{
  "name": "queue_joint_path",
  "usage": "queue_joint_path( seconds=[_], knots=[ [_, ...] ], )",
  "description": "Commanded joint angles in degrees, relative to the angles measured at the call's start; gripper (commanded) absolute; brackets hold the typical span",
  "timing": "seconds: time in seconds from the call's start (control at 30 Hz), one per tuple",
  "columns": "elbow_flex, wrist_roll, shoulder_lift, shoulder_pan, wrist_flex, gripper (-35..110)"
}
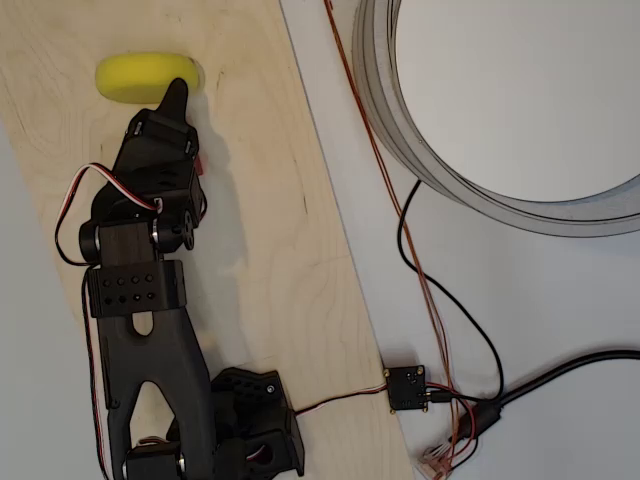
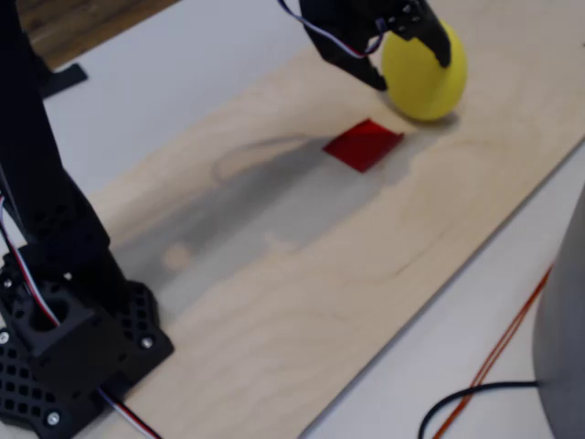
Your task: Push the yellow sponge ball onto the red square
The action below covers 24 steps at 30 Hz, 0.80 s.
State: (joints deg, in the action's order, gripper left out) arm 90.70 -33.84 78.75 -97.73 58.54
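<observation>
The yellow sponge ball (image 1: pixel 140 77) rests near the far end of the wooden board (image 1: pixel 270 250). My black gripper (image 1: pixel 177 92) looks open, its pointed tip touching the ball's right side, nothing held. In the fixed view the gripper (image 2: pixel 441 46) lies against the upper part of the yellow sponge ball (image 2: pixel 422 80). The red square (image 2: pixel 364 144) lies flat on the board just in front of and left of the ball, a small gap apart. In the overhead view my arm covers the red square.
A large grey ring (image 1: pixel 480 190) lies on the white table right of the board. An orange wire (image 1: pixel 400 220), black cables and a small circuit board (image 1: pixel 407 387) lie beside the board's right edge. The arm's base (image 2: pixel 64 338) stands at the board's near end.
</observation>
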Motion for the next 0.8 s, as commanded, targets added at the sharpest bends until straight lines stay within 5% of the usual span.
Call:
queue_joint_path(
  seconds=[0.0, 0.77],
  knots=[
    [1.41, -0.44, 5.27, -0.88, 1.23, 25],
    [7.21, -0.26, 21.09, -2.37, 12.04, 25]
  ],
)
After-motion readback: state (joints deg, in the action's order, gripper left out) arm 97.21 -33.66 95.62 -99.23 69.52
